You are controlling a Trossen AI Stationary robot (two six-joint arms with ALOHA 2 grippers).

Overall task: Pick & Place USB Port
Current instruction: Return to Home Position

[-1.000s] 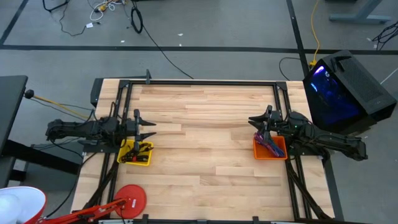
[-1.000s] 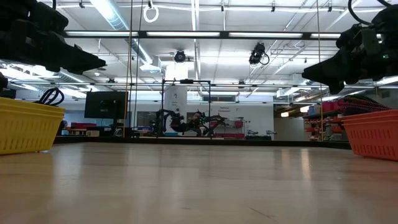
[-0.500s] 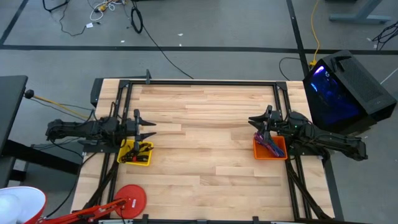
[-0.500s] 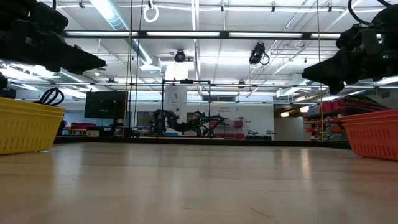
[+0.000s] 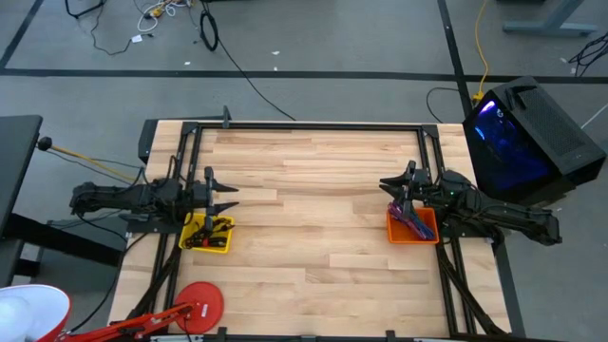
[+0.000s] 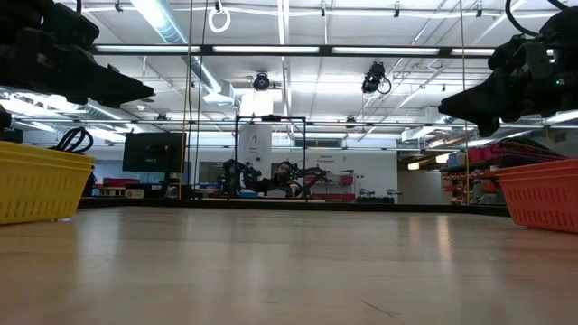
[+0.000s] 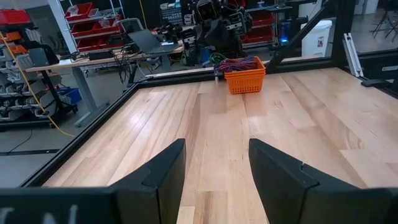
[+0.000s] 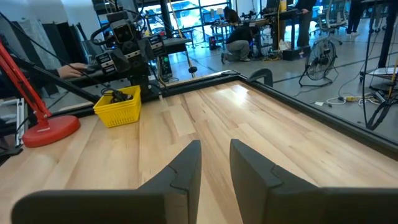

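Overhead, the pale wood-plank counter (image 5: 313, 190) carries a small rectangular yellow bin (image 5: 207, 245) of lattice plastic at its left edge, with black USB cables (image 5: 203, 235) coiled in a loose tangle inside. A matching orange bin (image 5: 401, 233) at the right edge holds a bundle of purple cable (image 5: 415, 220). The left hand (image 5: 229, 199) hangs above the far rim of the yellow bin, its two dark fingers spread and empty. The right hand (image 5: 387, 191) hangs the same way over the far rim of the orange bin, also parted with nothing in it. A red round lamp base (image 5: 201, 304) sits on the near left corner, and a black computer case (image 5: 527, 133) glowing blue stands off the counter to the right. At counter height, the yellow bin (image 6: 36, 185) shows ribbed walls with a black cable loop (image 6: 74, 140) rising above its rim, and the orange bin (image 6: 542, 194) shows the same ribbing; both dark arms hang above them, well clear of the smooth wood. From the left wrist, that hand's matte fingers (image 7: 161, 174) stand wide apart, framing the distant orange bin (image 7: 244, 83) heaped with purple cable. From the right wrist, the fingers (image 8: 183, 168) leave a narrower gap, and the yellow bin (image 8: 118, 107) sits across the counter beside the red base (image 8: 50, 130).
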